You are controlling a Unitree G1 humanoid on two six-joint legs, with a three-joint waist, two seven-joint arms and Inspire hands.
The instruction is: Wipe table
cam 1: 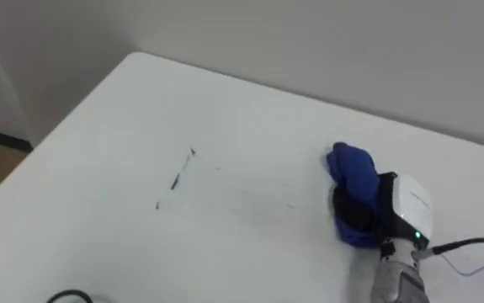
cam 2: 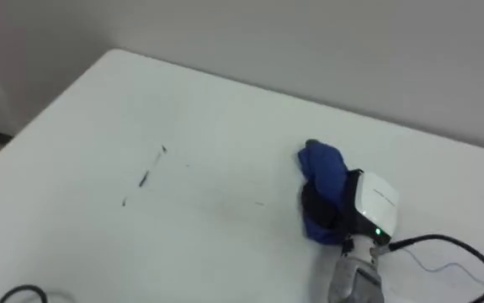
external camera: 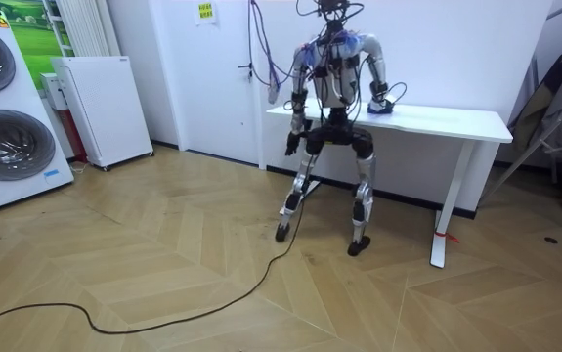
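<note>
A bunched blue cloth (cam 1: 350, 168) lies on the white table (cam 1: 140, 109), right of the middle. My right hand (cam 1: 361, 212) rests on its near side, dark fingers curled into the fabric. Thin dark marks (cam 1: 177, 178) streak the tabletop to the cloth's left, well apart from it. In the room view I stand at the table's long side, facing the wall, with the right hand (external camera: 383, 103) on the tabletop and the left hand (external camera: 289, 145) hanging by my hip.
The table's left corner and edge (cam 1: 23, 168) drop to wooden floor. A dark cable loop (cam 1: 69, 296) lies at the near edge. A white wall runs behind the table. Washing machines (external camera: 2, 117) and a white cabinet (external camera: 105, 108) stand far off on the room view's left.
</note>
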